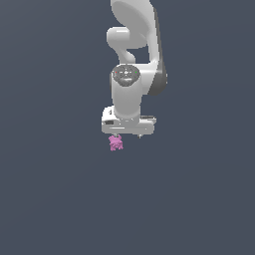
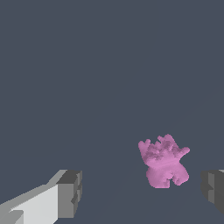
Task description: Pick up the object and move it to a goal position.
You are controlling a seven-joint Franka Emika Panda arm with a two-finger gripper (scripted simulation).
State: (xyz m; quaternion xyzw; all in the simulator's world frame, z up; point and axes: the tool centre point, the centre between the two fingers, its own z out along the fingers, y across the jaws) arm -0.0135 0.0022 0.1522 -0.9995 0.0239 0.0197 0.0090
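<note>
End effector [image 2: 142, 192] points down at the dark counter [image 1: 60, 199], fingers [image 2: 70, 192] spread wide apart, gripping nothing. Pink knobbly object [image 2: 164, 164] sits between the fingers, nearer one of them, touching neither. Exterior view: object [image 1: 116, 143] just under the white hand, toward that view's left.

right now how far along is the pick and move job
Early. Done: the tool is open and roughly lined up, with the pink object between its fingers but off-centre, nearer one of them. In hand: closing in. Left: grip, lift, carry; no goal marker is visible.
</note>
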